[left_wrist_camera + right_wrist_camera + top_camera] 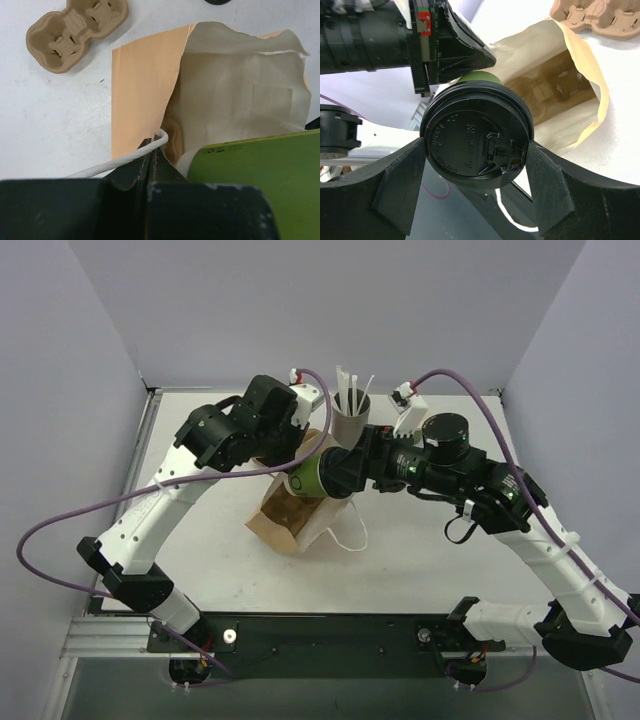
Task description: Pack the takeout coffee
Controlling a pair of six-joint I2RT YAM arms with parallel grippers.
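The takeout coffee (pixel 308 477), a green cup with a black lid (pixel 475 145), lies on its side in my right gripper (pixel 476 150), whose fingers (pixel 400 185) press on the lid's rim from both sides. Its base points into the mouth of a brown paper bag (pixel 285 515) that stands on the table. My left gripper (pixel 151 150) is shut on the bag's upper edge where the white cord handle (pixel 125 159) comes out, and holds the mouth up. Inside the bag (pixel 580 65) a cardboard cup carrier (pixel 545 90) shows. The cup's green wall (pixel 260 180) fills the lower right of the left wrist view.
A grey straw holder (pixel 350 420) with white straws stands just behind the bag. A loose cardboard cup carrier (pixel 75 27) lies on the table beside the bag. A second white handle loop (pixel 352 535) trails from the bag towards the near edge.
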